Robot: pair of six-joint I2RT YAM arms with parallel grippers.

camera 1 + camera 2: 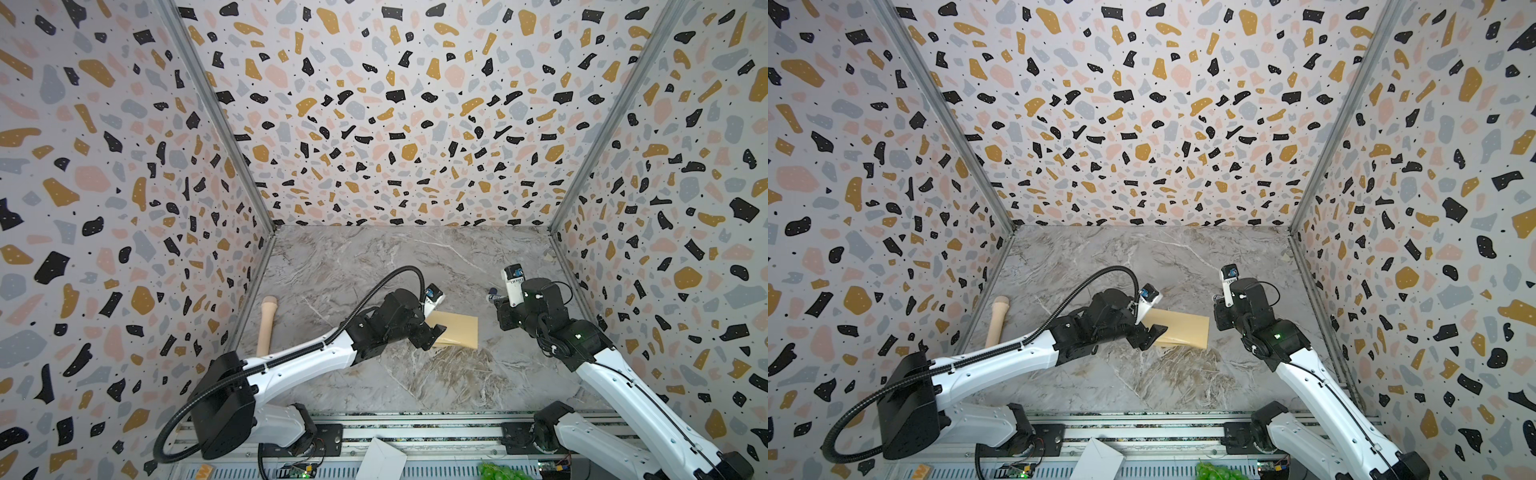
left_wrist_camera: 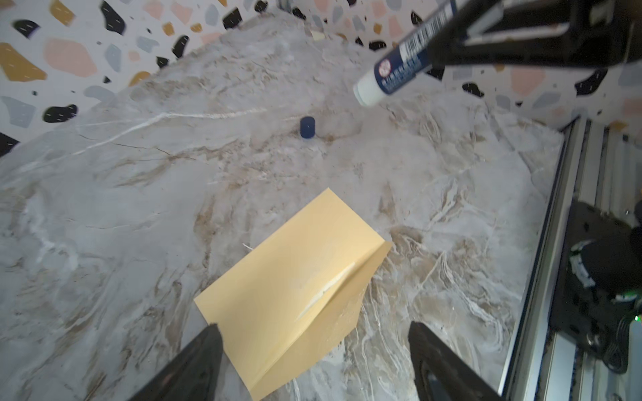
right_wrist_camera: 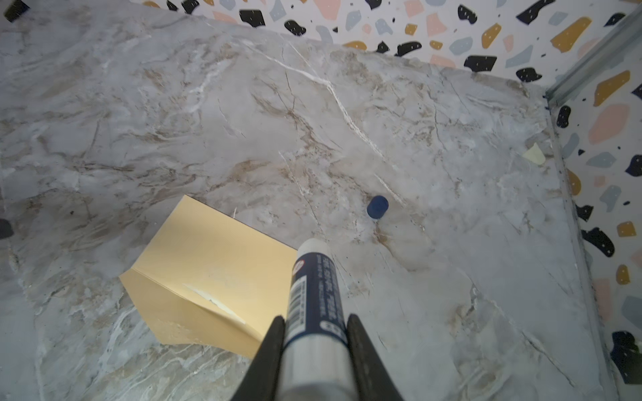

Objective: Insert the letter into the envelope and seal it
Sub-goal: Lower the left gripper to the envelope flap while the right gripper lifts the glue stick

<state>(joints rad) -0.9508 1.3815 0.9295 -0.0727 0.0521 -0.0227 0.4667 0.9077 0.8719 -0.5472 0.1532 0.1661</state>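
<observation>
Tan paper is what I see first: the envelope (image 1: 457, 330) (image 1: 1183, 330) lies flat near the middle of the marble table (image 1: 374, 266). Its flap reaches out from the fold on the side nearest the arm bases. By that fold, the left wrist view shows a thin white streak on the envelope (image 2: 288, 288). I cannot tell what the streak is.

My left gripper (image 1: 430, 337) (image 2: 312, 328) is over the left end of the envelope. Its two jaws are far apart, one on each side of that end, and nothing is in them. They do not touch the paper.

My right gripper (image 3: 315, 318) is up off the table, to the right of the envelope (image 3: 208, 257). Its jaws squeeze a blue glue stick (image 3: 314, 277) (image 2: 399, 62), and the white tip pokes out in front with no cap on. The small blue cap (image 3: 377, 207) (image 2: 307, 127) lies on the marble a little way behind the envelope.

Over by the left wall lies a beige rounded stick (image 1: 266, 324) (image 1: 997, 322). Down on the front rail sits a white folded paper (image 1: 382, 459) (image 1: 1100, 459).
</observation>
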